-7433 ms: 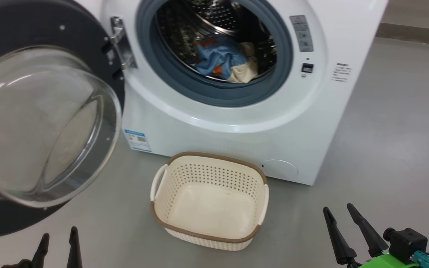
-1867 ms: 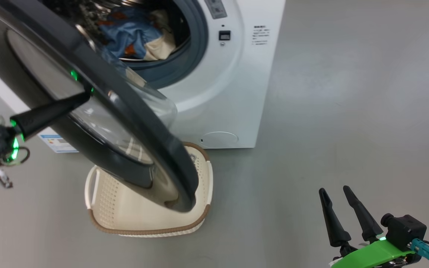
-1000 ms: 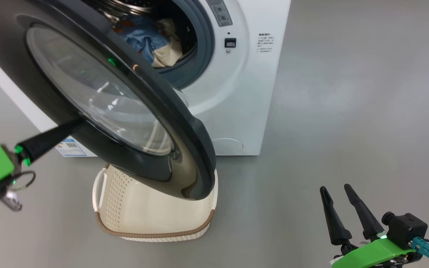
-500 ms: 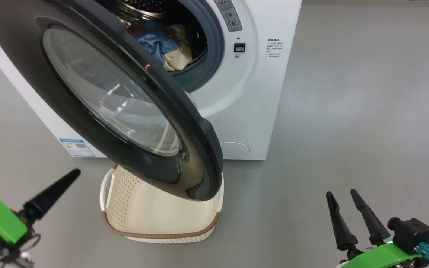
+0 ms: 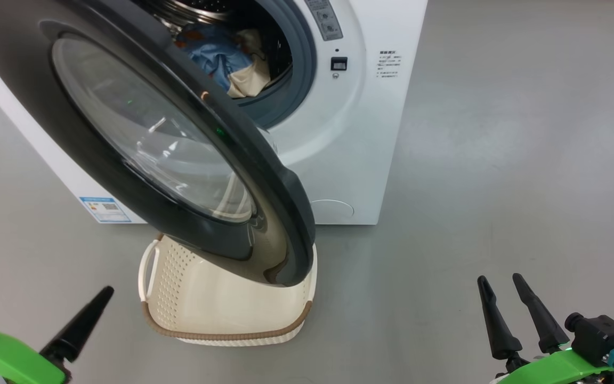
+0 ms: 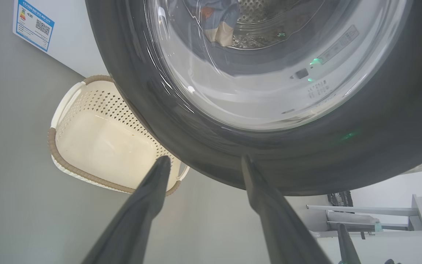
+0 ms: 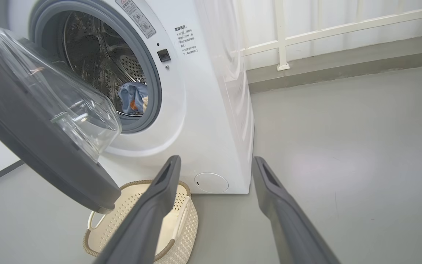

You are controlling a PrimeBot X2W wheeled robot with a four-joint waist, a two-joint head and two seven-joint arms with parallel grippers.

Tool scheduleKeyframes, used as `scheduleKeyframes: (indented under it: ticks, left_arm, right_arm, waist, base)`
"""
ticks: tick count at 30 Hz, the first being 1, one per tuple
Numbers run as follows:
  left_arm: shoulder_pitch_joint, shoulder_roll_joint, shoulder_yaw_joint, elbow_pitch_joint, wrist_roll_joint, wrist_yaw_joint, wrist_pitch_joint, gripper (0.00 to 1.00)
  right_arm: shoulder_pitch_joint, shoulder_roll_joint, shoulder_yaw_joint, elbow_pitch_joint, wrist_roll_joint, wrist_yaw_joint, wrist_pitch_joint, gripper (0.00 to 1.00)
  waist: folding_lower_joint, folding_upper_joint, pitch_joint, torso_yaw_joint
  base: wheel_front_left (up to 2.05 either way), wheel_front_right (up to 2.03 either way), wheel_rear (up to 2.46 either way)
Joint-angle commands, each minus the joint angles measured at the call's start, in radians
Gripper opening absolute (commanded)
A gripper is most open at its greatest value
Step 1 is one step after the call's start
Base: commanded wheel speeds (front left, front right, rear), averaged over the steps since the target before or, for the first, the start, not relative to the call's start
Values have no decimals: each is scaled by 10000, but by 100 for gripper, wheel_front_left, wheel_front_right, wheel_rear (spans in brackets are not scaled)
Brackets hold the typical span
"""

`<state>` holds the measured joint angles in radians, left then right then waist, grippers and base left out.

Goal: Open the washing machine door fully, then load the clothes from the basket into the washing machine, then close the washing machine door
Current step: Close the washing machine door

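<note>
The washing machine (image 5: 355,149) stands ahead with its washing machine door (image 5: 88,176) swung about halfway across the opening, its black rim hanging over the basket (image 5: 221,320). The clothes (image 5: 216,53), blue with a cream part, lie in the steel drum and show past the door's edge. No cloth shows in the visible part of the basket. My left gripper (image 6: 205,161) is open just short of the door's lower rim, touching nothing; one finger (image 5: 78,328) shows at the lower left. My right gripper (image 5: 499,278) is open and empty at the lower right, away from the machine.
A blue label sticker (image 5: 103,209) marks the machine's lower left corner. Bare grey floor (image 5: 499,160) stretches to the right of the machine. A white railing (image 7: 280,44) runs along the wall behind. A white frame (image 6: 379,212) stands beyond the door.
My left gripper has stayed open and drawn back away from the door's face. The door stays about half shut. The right arm has barely moved.
</note>
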<state>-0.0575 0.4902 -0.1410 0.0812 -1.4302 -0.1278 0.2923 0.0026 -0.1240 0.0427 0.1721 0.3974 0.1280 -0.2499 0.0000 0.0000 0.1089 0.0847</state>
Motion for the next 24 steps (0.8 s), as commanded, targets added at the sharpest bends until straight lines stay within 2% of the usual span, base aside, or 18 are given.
scheduleKeyframes:
  ticks: [1,18,24]
  left_arm:
    - [-155,398,283,-131,238,-29,-296,100]
    - [-201,839,-2049,1052,1907,-29,-4780,100]
    - [-419,791,-2543,1897,2917,-29,-5502,100]
  right_arm:
    - [-30,-126,155,-243,-85,27,-119,100]
    - [-40,-283,-11,-249,-89,27,-119,100]
    - [56,-300,-60,-232,-81,27,-119,100]
  waist:
    - [0,0,4,-62]
    - [0,0,-44,-754]
    - [0,0,-186,-894]
  base:
    - [0,0,0]
    - [0,0,0]
    - [0,0,0]
